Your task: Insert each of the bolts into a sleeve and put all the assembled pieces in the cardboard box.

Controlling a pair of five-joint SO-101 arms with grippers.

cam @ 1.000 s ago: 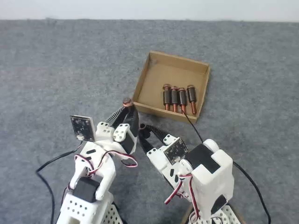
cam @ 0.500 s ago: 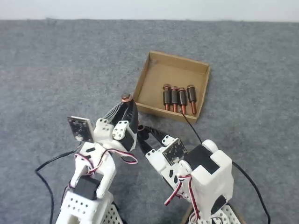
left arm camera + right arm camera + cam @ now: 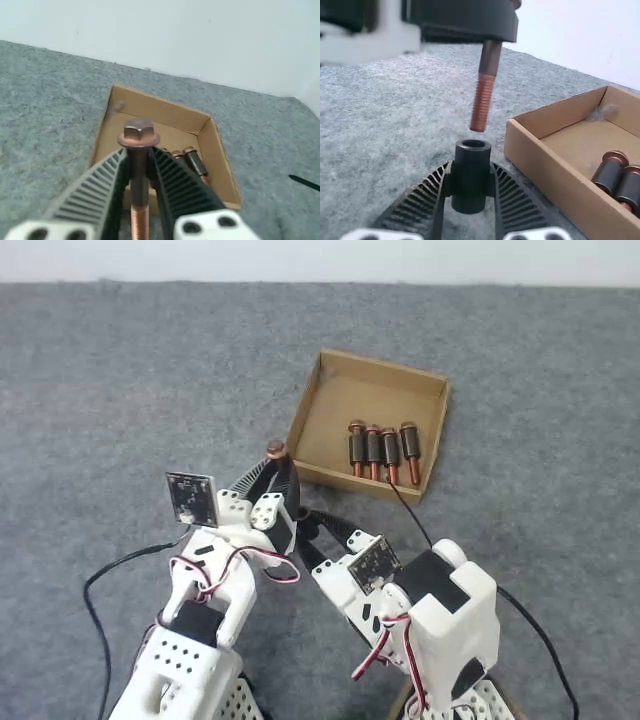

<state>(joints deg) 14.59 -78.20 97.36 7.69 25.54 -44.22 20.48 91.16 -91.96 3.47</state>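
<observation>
My left gripper (image 3: 140, 172) is shut on a copper bolt (image 3: 137, 170), held upright with its hex head (image 3: 274, 449) on top. My right gripper (image 3: 470, 187) is shut on a black sleeve (image 3: 470, 172), its open bore facing up. The bolt's threaded tip (image 3: 481, 107) hangs just above the sleeve's mouth, a little to one side and not inside it. In the high view both grippers meet near the front left corner of the cardboard box (image 3: 312, 408), the left gripper (image 3: 275, 490) above the right gripper (image 3: 308, 525). Several assembled pieces (image 3: 380, 448) lie side by side in the box.
Grey carpet (image 3: 120, 390) covers the table all around. The box's near wall (image 3: 555, 175) stands close beside the sleeve. A black cable (image 3: 410, 508) runs from the right arm past the box's front edge.
The left arm has shifted slightly to the right and its wrist has turned, carrying the bolt a little closer to the box corner. The right arm has stayed put.
</observation>
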